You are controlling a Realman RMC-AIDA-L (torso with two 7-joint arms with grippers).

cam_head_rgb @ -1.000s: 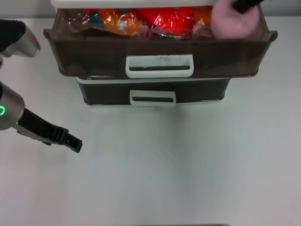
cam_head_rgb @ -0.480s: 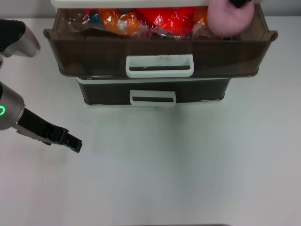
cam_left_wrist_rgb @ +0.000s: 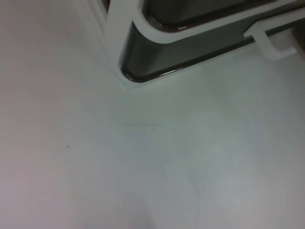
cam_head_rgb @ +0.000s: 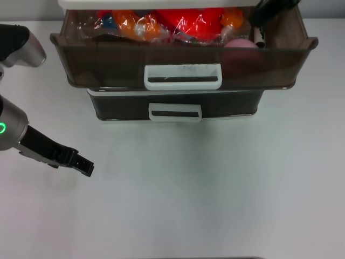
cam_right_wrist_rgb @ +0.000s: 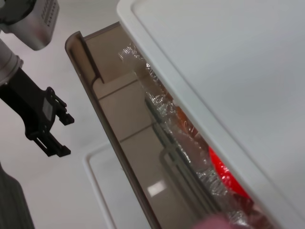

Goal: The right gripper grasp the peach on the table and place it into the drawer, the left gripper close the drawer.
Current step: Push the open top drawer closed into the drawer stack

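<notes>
Down from the right gripper the peach has gone; a moment ago it hung pinched above the drawer's right end, and now it lies inside, behind the smoky front wall beside the wrapped orange and red items. That gripper sits just above and to the right of it, no longer holding it; how wide its fingers are, I cannot tell. Over the table, the left gripper hovers well apart from the drawer, fingers apart, holding nothing.
</notes>
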